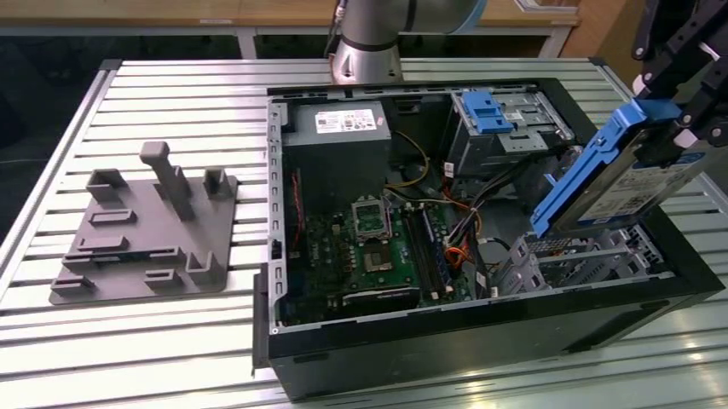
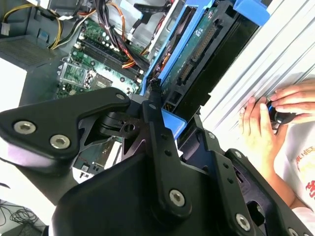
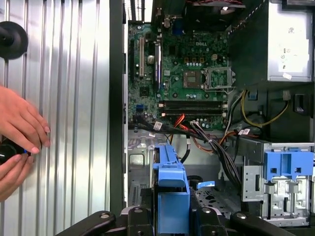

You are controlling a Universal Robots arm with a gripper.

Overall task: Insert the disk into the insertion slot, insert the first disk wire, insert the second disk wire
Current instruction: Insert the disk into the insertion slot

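Note:
In the exterior view my gripper point(image 1: 671, 141) is shut on the top end of the disk point(image 1: 620, 183), a silver drive with a white label in a blue carrier. The disk hangs steeply tilted, its lower end just above the insertion slot point(image 1: 574, 256), the low perforated silver bay at the case's front corner on the exterior view's right. Both wrist views look along the blue carrier point(image 3: 170, 189) point(image 2: 197, 44) held between the black fingers point(image 3: 211, 219). Loose orange and black cables point(image 1: 455, 247) lie between the motherboard and the bay; I cannot tell which are the disk wires.
The open black computer case point(image 1: 478, 341) lies on a slatted metal table point(image 1: 170, 341). A taller metal cage with a blue latch point(image 1: 492, 115) stands behind the bay. A grey fixture plate point(image 1: 148, 230) sits on the exterior view's left. A person's hands point(image 3: 19, 130) rest beside the case.

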